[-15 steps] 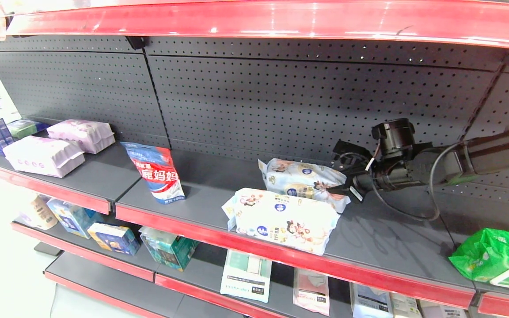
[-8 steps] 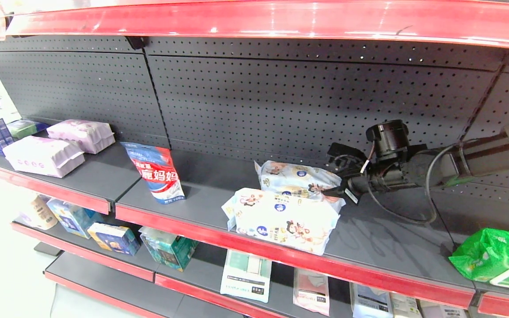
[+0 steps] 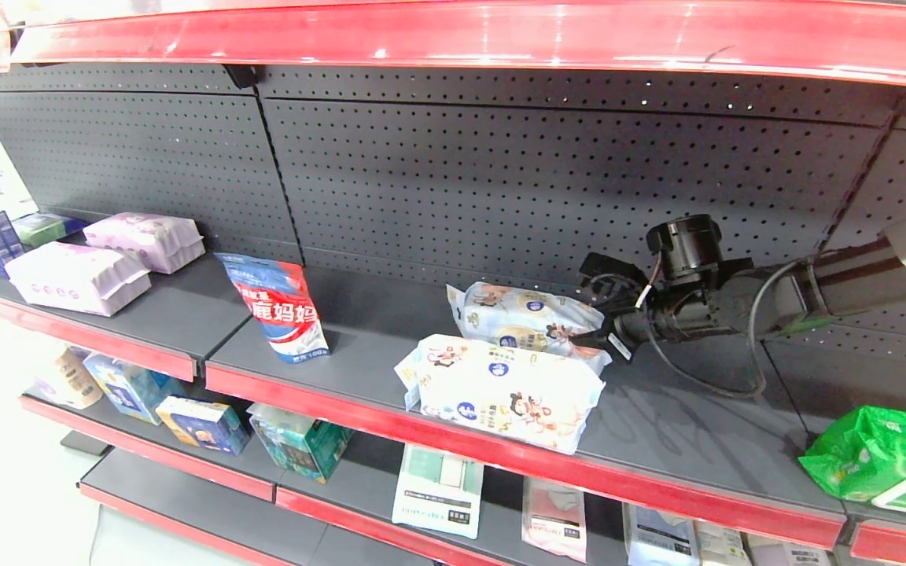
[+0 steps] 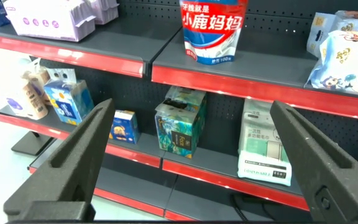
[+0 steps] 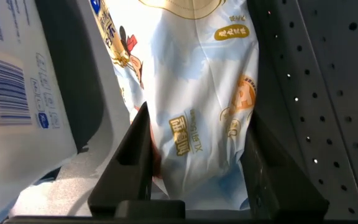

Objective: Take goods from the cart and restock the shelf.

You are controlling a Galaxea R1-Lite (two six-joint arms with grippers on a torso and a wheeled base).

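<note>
Head view shows the right gripper [image 3: 606, 339] reaching in from the right side over the middle board of the shelf [image 3: 697, 440]. It is closed on the right end of the rear wipes pack [image 3: 528, 318]. This soft pack with cartoon print lies lengthwise, close to the black pegboard wall [image 3: 500, 173]. It seems to rest on the board, but the contact under it is hard to see. Just in front of it, at the red edge of the shelf, lies the front wipes pack [image 3: 504, 389] of the same kind, and the two packs are touching or nearly so.

To the left of both stands a red and blue pouch [image 3: 284, 308], upright and well apart from them. Farther left, on the neighbouring board, lie two purple packs [image 3: 79, 275]. At the far right lies a green pack [image 3: 885, 452].

Right wrist view confirms the grip: the two dark fingers [image 5: 135, 162] press the rear wipes pack [image 5: 191, 93] from both sides, and the film bulges between them.

Left wrist view shows the left gripper [image 4: 191, 107] wide open and holding nothing. It is in front of the lower boards, where a teal box [image 4: 180, 121] and a white and green packet [image 4: 265, 152] stand.
</note>
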